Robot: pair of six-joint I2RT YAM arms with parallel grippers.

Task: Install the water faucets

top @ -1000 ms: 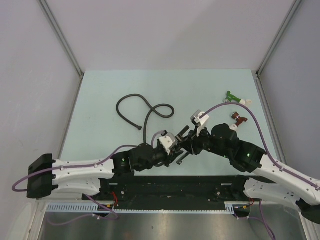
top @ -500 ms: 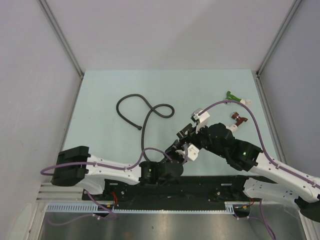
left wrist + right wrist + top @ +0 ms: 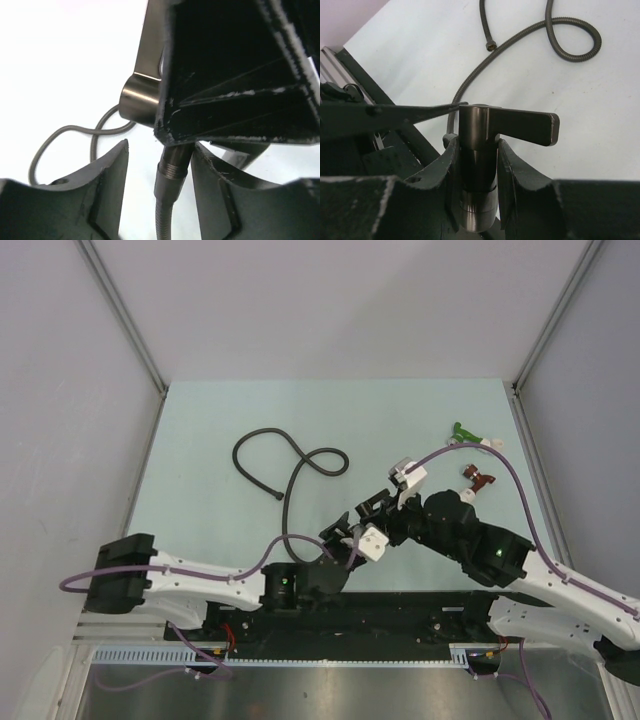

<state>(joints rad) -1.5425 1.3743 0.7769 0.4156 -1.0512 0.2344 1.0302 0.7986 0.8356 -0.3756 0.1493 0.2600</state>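
Note:
The dark grey-brown metal faucet (image 3: 477, 131) stands upright between the fingers of my right gripper (image 3: 476, 142), which is shut on its round body. A flat stub (image 3: 525, 125) sticks out to the right, and a finger of my left gripper shows at the left. From below, the left wrist view shows the faucet (image 3: 140, 97) with the hose's threaded end (image 3: 172, 167) joined under it. My left gripper (image 3: 160, 185) is open around that end, with a gap on each side. From above, the left gripper (image 3: 345, 536) and right gripper (image 3: 375, 508) meet well above the table's near middle.
The black flexible hose (image 3: 290, 455) lies coiled on the pale green table (image 3: 200, 430) and runs back toward the grippers. A green fitting (image 3: 462, 430) and a dark-red fitting (image 3: 478, 478) lie at the right. Grey walls close in both sides.
My left gripper has opened off the hose end, and the left arm has swung so its wrist comes in from lower down. The right gripper has kept its hold on the faucet.

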